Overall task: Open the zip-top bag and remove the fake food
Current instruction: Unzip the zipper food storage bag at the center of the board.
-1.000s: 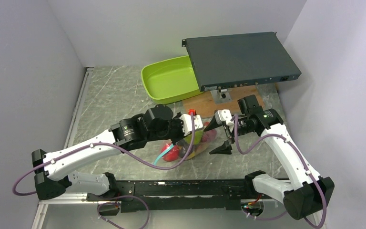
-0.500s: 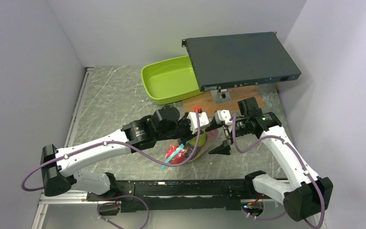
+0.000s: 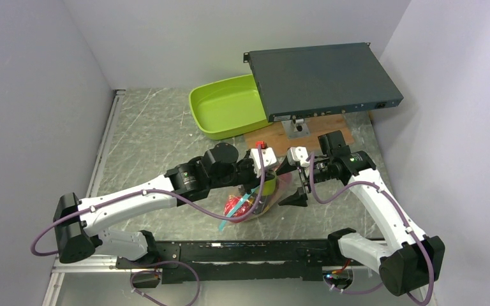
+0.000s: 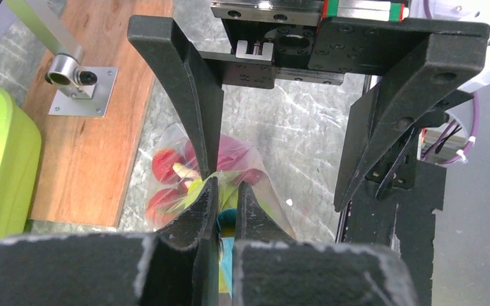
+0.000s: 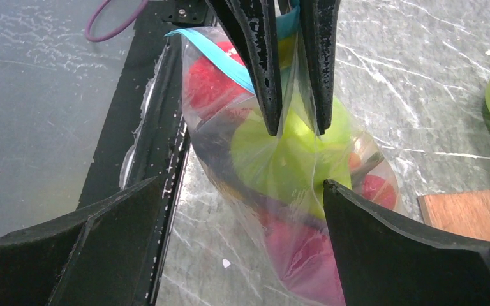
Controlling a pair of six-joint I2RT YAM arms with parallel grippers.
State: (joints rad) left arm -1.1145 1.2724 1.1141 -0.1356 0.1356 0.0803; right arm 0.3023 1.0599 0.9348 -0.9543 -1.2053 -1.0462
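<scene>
The zip-top bag (image 3: 255, 199) is clear, with its blue zip strip (image 3: 235, 215) hanging toward the near edge. My left gripper (image 3: 265, 186) is shut on the bag's plastic near the mouth and holds it up above the table. In the right wrist view its fingers (image 5: 265, 64) pinch the bag (image 5: 261, 191) above a green pear (image 5: 293, 159) and red fruit (image 5: 207, 80). My right gripper (image 3: 291, 183) is open, its jaws standing either side of the bag's right end. The left wrist view shows the bag (image 4: 166, 185) hanging below my shut left gripper (image 4: 224, 197).
A lime-green tray (image 3: 223, 105) stands at the back. A dark flat box (image 3: 322, 76) sits on a stand over a wooden board (image 3: 274, 137) at the back right. A black rail (image 3: 242, 248) runs along the near edge, close under the bag.
My left gripper has carried the bag to the right, toward the right gripper. The blue zip strip has swung down toward the near edge. The right gripper stays open.
</scene>
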